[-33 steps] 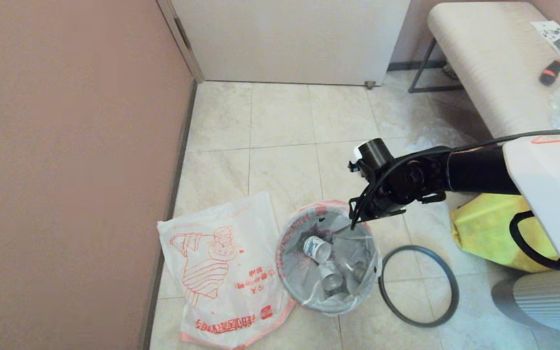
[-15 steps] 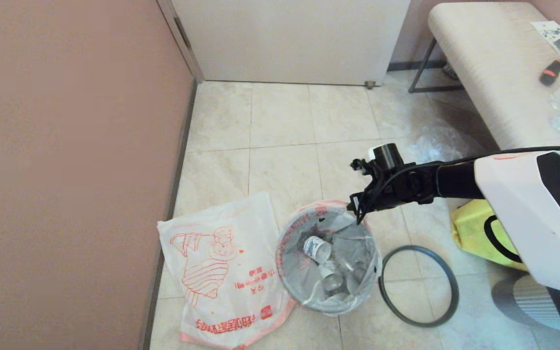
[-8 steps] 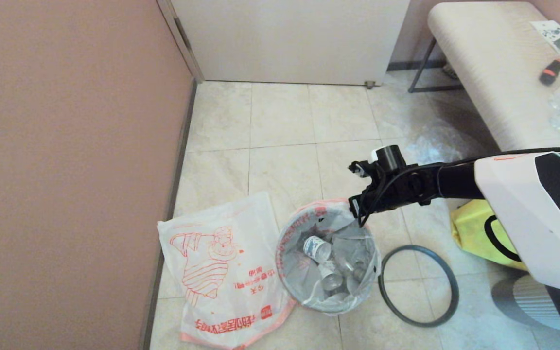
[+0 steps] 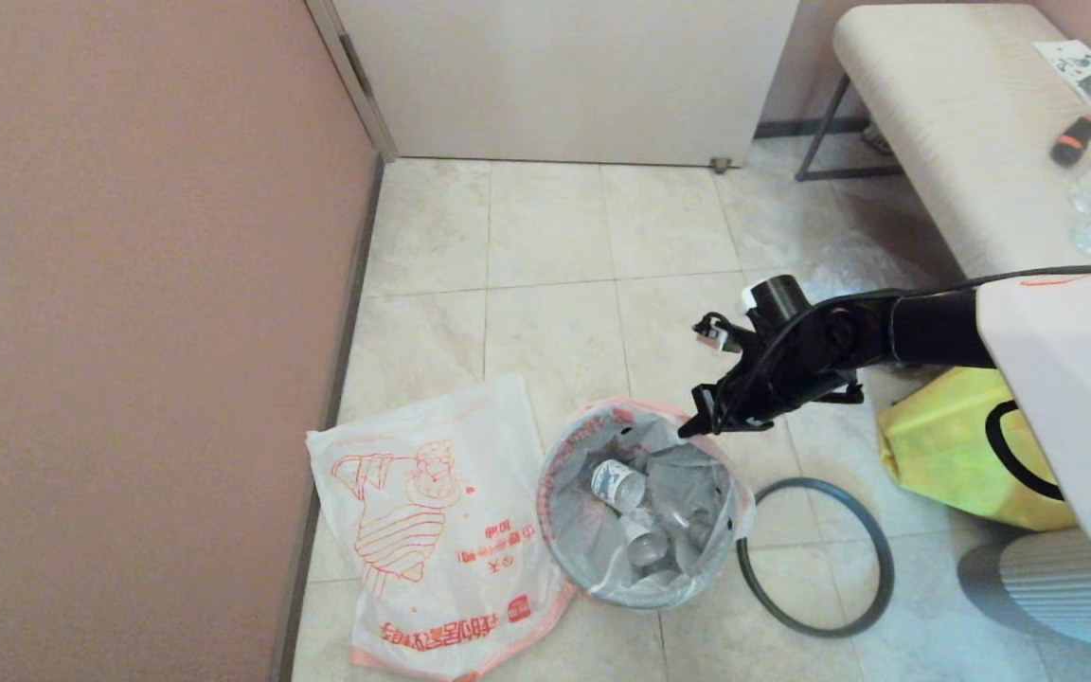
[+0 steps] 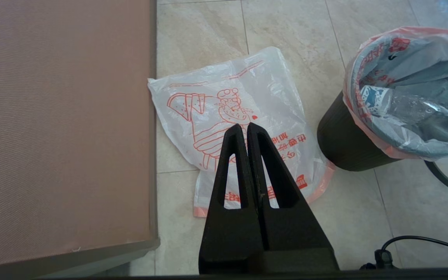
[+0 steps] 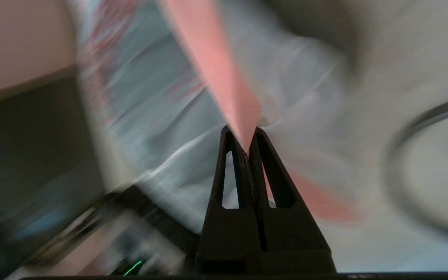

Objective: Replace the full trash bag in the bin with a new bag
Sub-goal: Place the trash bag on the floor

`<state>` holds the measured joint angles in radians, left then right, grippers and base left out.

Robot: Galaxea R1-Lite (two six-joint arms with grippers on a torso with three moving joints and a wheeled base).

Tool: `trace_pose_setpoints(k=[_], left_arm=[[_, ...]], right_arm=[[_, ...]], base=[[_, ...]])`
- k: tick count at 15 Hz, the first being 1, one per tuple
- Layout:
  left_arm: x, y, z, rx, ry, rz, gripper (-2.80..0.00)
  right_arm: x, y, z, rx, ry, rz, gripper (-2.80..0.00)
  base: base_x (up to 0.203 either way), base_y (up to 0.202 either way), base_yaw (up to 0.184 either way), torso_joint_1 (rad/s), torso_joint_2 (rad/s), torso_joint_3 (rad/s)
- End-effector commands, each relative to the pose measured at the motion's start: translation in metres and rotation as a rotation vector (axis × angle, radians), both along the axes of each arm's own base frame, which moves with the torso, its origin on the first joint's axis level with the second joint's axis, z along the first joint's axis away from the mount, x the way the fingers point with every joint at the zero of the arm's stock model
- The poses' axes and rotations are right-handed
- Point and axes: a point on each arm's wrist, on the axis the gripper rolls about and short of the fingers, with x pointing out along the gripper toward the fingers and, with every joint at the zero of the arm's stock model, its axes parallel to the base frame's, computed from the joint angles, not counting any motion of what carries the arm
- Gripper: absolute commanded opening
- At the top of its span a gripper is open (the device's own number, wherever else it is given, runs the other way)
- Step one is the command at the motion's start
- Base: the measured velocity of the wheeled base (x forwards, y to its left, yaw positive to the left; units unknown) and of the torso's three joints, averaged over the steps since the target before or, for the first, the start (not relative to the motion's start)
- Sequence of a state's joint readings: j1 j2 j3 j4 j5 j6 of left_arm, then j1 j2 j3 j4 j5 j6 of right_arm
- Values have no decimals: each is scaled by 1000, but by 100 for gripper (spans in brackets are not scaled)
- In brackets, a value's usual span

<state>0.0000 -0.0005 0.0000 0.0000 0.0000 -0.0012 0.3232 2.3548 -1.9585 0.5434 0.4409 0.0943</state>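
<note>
So the right gripper (image 6: 247, 146) has its fingers pinched tight together on the pink edge of the full trash bag (image 4: 640, 502), and the wrist shot shows that pink strip running straight out from between the tips. In the head view the right gripper (image 4: 692, 428) sits at the upper right part of the bag's rim, a bit right of the middle of the frame, with the black arm stretching off to the right edge. The bag is still sitting down in the bin (image 5: 344, 144), its mouth folded over the top, with clear plastic bottles (image 4: 617, 483) visible inside, low in the centre of the frame. Just right of the bin, the grey hoop rim (image 4: 815, 559) lies flat on the floor tiles (image 4: 545, 246), close by the bag's overhang. On the left of the bin, the new bag (image 4: 432, 530) is spread flat on the floor with its red figure drawing up, its right edge tucked against the bin's base. A yellow tote (image 4: 953, 445) sits at the right edge, partly behind the arm. The left gripper (image 5: 247, 130) is parked with its fingers fully closed and holding nothing, hanging above the new bag in its own wrist view.
</note>
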Motion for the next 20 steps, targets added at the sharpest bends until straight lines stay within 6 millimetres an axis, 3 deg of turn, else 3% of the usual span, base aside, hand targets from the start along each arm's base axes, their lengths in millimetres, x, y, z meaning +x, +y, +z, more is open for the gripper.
trace_pose_setpoints(k=[1,5,10,15,17,20], left_arm=[[0,0,0,0,0,0,-280],[0,0,0,0,-1,0,-280],[0,0,0,0,0,0,-280],[0,0,0,1,0,0,-280],[0,0,0,1,0,0,-280],[0,0,0,1,0,0,-280]], right_arm=[[-1,1,-4,50,55,28,-280],[1,6,-25,141,160,93,-280],[-3,11,-18,500,349,269,-280],[4,15,-15,600,382,279,-280],[6,4,-2,596,337,254,-280],[-8,-13,37,437,185,69,-280]], base=[[0,0,0,0,0,0],[0,0,0,0,0,0],[0,0,0,0,0,0],[0,0,0,0,0,0],[0,0,0,0,0,0],[0,0,0,0,0,0]])
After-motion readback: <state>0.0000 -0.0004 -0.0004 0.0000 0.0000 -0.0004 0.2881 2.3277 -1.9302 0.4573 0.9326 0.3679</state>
